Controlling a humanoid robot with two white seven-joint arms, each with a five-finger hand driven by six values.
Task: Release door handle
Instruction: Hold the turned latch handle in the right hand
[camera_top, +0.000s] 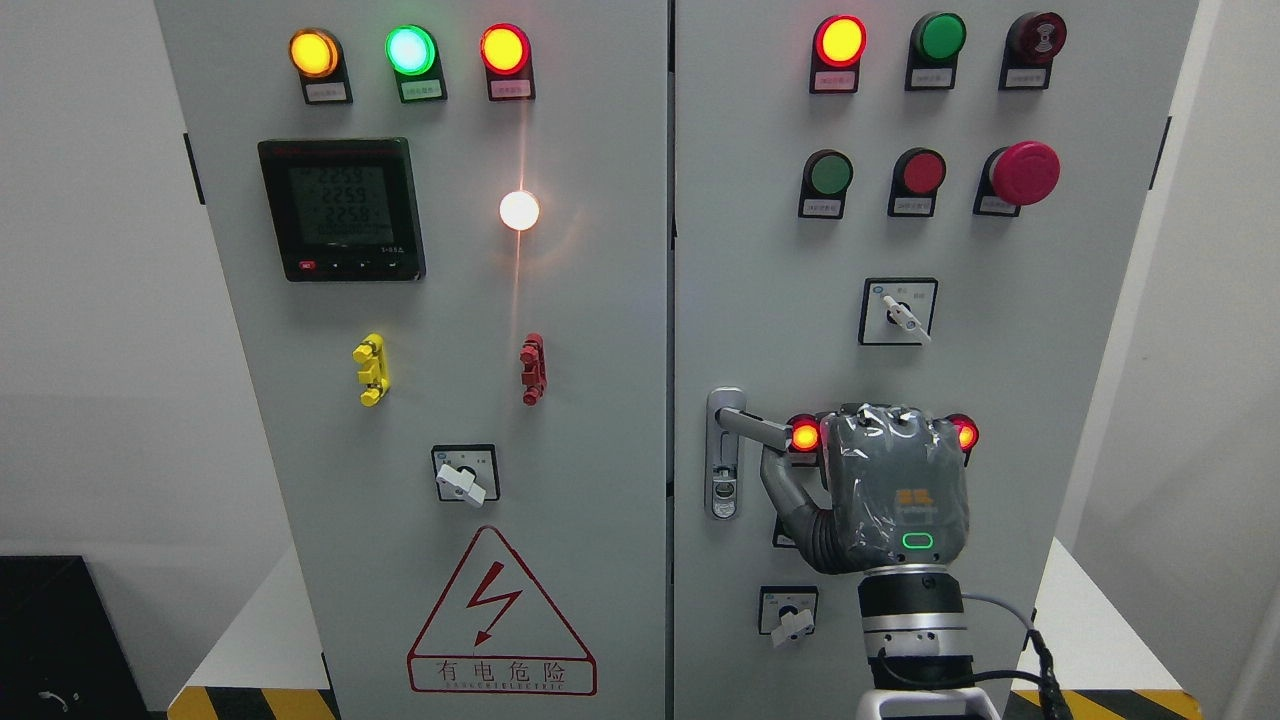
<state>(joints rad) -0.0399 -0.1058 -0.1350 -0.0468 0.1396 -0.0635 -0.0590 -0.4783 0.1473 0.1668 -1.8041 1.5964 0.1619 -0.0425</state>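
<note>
The silver door handle (748, 424) sits on the left edge of the cabinet's right door (760, 250), with its lever pointing right and slightly down. My right hand (895, 480) comes up from the bottom edge with its back to the camera. It is beside the lever's outer end, and the thumb (785, 495) reaches up under the lever. The fingertips are hidden behind the hand. Below the handle's base is a keyhole plate (722, 490). My left hand is out of view.
Both cabinet doors are shut, with the seam (670, 360) between them. Two lit red lamps (805, 436) flank the hand. Rotary switches (898, 312) sit above and below it (790, 612), and a red mushroom button (1025, 172) is higher up. The left door holds a meter (342, 210).
</note>
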